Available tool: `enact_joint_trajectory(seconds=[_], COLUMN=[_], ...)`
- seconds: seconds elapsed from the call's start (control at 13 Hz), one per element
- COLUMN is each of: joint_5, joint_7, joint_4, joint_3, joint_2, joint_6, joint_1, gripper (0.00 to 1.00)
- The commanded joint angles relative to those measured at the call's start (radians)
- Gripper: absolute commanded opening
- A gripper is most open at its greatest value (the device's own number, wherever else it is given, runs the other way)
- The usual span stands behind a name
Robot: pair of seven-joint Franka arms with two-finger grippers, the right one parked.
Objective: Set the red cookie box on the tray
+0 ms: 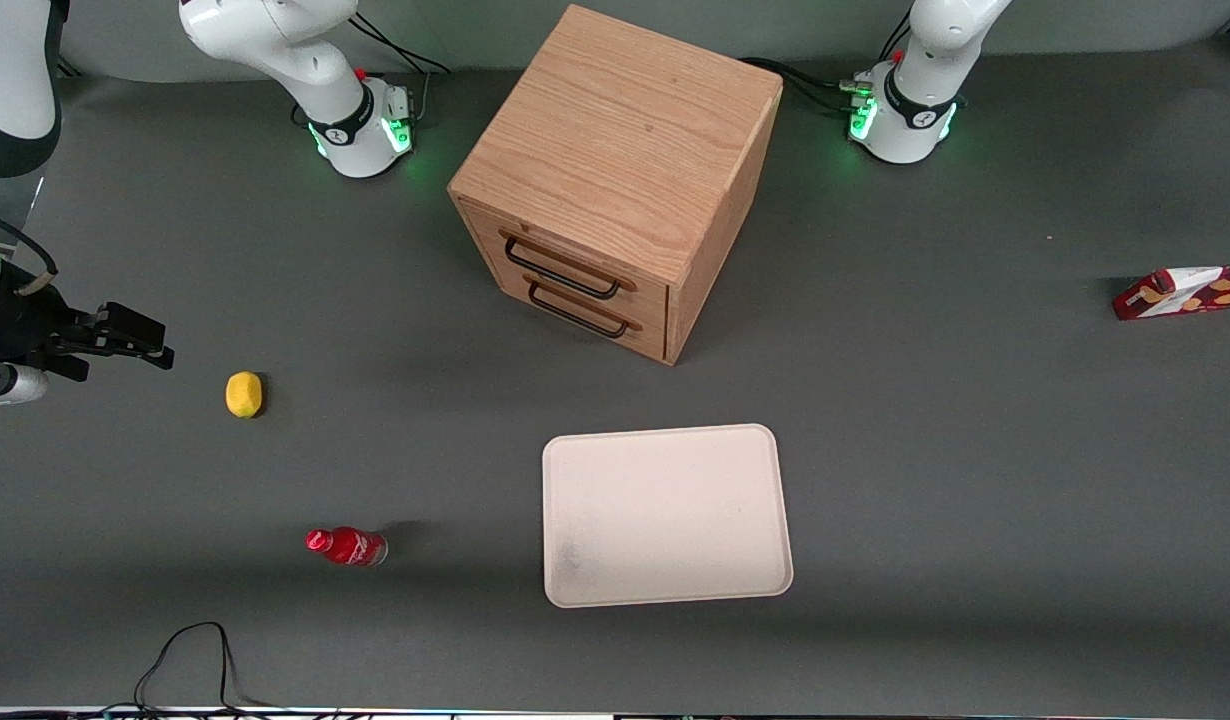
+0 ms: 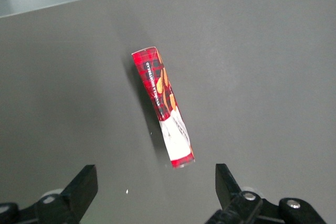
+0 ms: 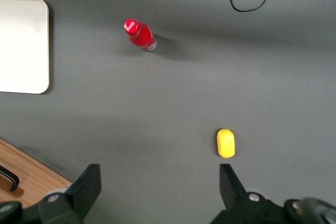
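The red cookie box (image 1: 1185,291) lies flat on the dark table toward the working arm's end, partly cut off by the front view's edge. The left wrist view shows its whole length (image 2: 163,106), dark red with cookie pictures and a white patch at one end. My left gripper (image 2: 156,184) hangs above the table near that white end, open, with nothing between its fingers (image 2: 84,187). It is out of the front view. The cream-white tray (image 1: 665,432) lies empty in front of the cabinet, nearer the front camera.
A wooden two-drawer cabinet (image 1: 615,180) stands mid-table. Toward the parked arm's end lie a yellow lemon (image 1: 243,393) and a small red bottle (image 1: 347,546). A black cable (image 1: 185,660) loops near the table's front edge.
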Motion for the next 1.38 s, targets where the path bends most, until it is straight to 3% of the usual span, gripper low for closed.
enact_joint_trajectory(seconds=[0.0, 0.54, 0.77, 1.31], joint_5=[-0.009, -0.049, -0.100, -0.104], joint_7=[-0.040, -0.062, -0.060, -0.057], joint_4=[-0.055, -0.118, -0.133, -0.166], joint_3=[0.006, 0.005, 0.006, 0.006], joint_2=[0.036, 0.150, 0.187, 0.302], joint_6=[0.106, 0.285, 0.335, 0.487], joint_1=[-0.008, -0.010, -0.011, -0.004], gripper=[1.00, 1.00, 1.00, 1.00])
